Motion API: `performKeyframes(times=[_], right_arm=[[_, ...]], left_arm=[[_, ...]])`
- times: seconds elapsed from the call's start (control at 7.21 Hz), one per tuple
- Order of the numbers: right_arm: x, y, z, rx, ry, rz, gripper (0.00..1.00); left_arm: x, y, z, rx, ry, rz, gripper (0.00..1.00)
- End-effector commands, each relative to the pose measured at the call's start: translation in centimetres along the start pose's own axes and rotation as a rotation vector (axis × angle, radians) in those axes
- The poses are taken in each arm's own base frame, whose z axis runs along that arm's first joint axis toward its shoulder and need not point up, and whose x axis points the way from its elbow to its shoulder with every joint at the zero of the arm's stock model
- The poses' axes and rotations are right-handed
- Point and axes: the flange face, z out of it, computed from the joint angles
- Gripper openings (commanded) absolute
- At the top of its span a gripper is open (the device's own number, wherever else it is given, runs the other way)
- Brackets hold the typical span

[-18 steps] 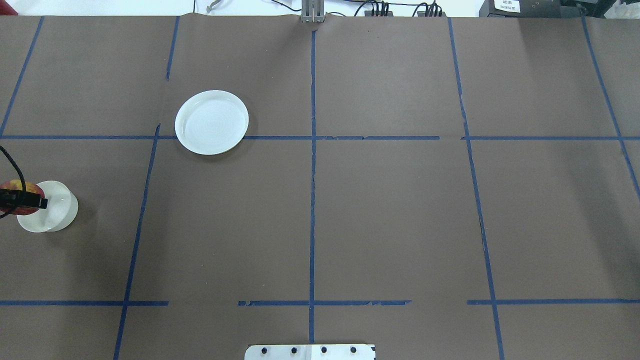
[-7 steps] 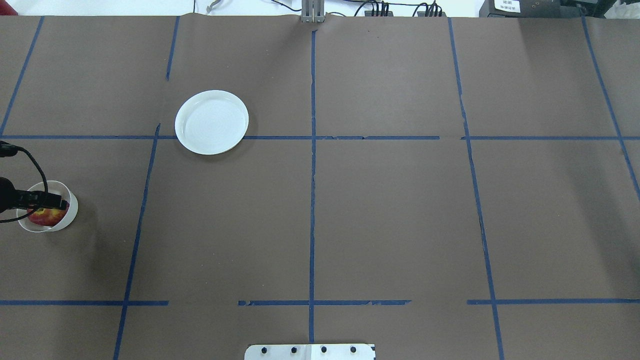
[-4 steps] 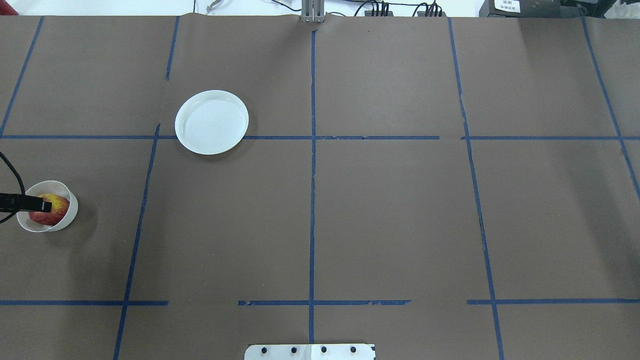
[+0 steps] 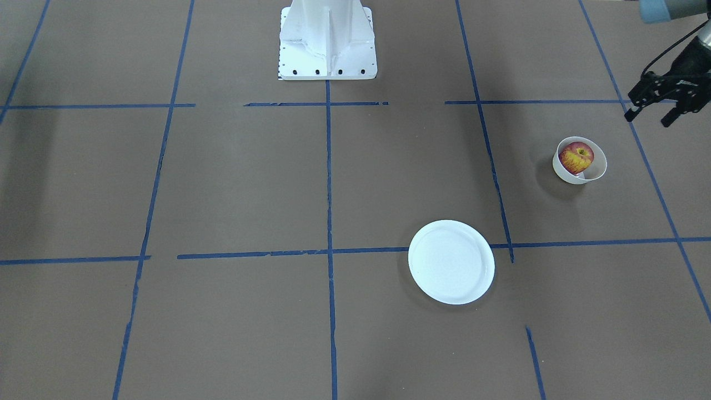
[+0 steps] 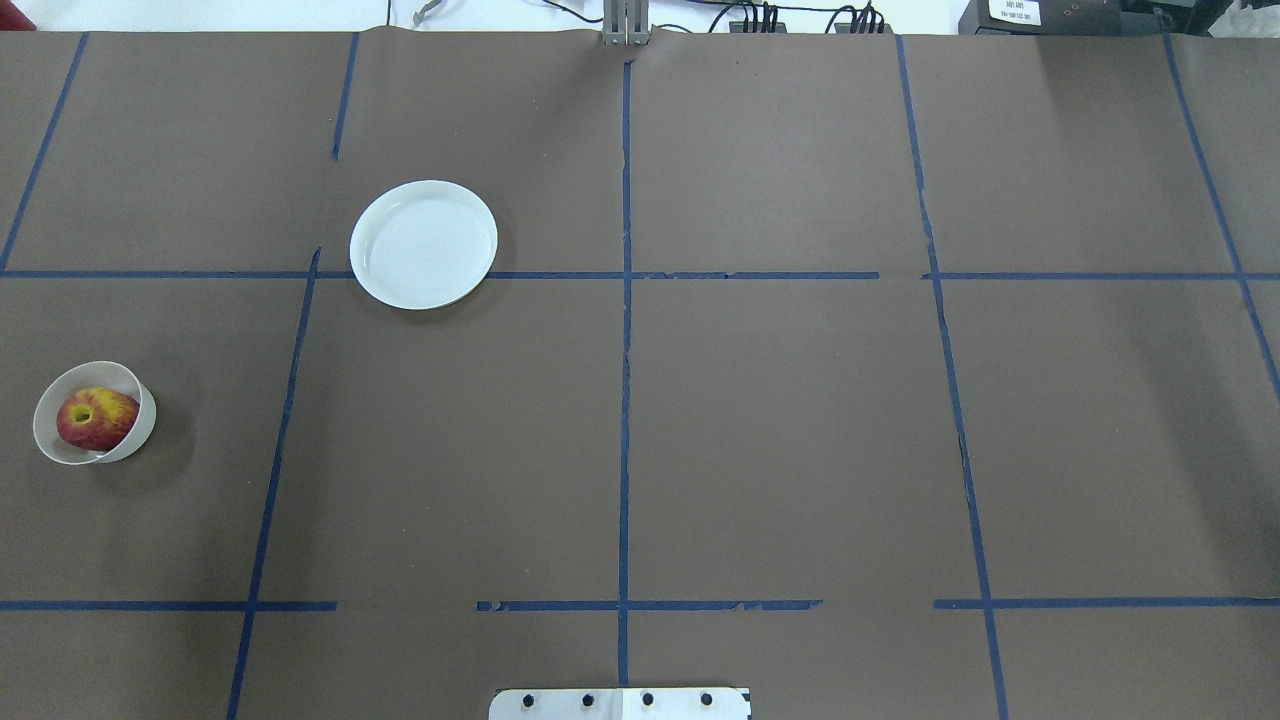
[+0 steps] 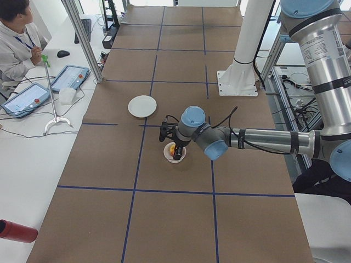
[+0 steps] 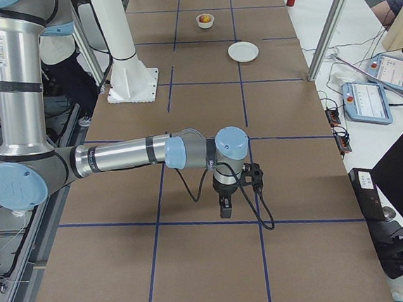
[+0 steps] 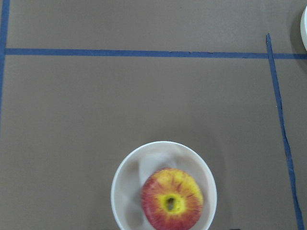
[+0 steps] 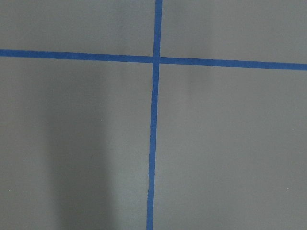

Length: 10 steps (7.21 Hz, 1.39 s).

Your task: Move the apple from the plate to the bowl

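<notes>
At the bowl (image 5: 147, 418): apple (image 5: 97, 418) sits inside, dimple up; plate (image 5: 423, 244) lies well apart.
Left gripper (image 4: 647, 116): fingers apart, holding nothing, hovering near the bowl.
Retreat: I'd lift straight away, clear of the thin rim.
Right gripper (image 7: 225, 209): far off; its fingers are open.

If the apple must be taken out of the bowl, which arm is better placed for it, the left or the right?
Left. The left gripper hangs open close to the bowl that holds the apple. The right gripper is near the other end of the table, far from the bowl.
</notes>
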Motion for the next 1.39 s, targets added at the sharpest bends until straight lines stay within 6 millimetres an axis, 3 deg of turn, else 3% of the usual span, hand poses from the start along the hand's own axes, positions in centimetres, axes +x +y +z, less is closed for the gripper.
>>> performKeyframes(times=[0.0,0.14,0.28,0.97,1.25], right_arm=[[0.0,0.0,0.0,0.0,0.0,0.0,1.0],[0.0,0.0,0.0,0.0,0.0,0.0,1.0],[0.0,0.0,0.0,0.0,0.0,0.0,1.0],[0.0,0.0,0.0,0.0,0.0,0.0,1.0],[0.0,0.0,0.0,0.0,0.0,0.0,1.0]], left_arm=[[-8.3,-5.4,-6.4,-0.055,-0.13,0.045,0.96],[-9.2,-9.3,-8.0,-0.084,-0.143,0.013,0.99],[-9.4,-10.1,-7.8,-0.1,-0.137,-0.008,0.99],[-14.5,-8.0,-3.8,-0.168,-0.127,-0.002,0.99],[-14.8,-7.5,-3.6,-0.173,-0.131,-0.014,1.0]])
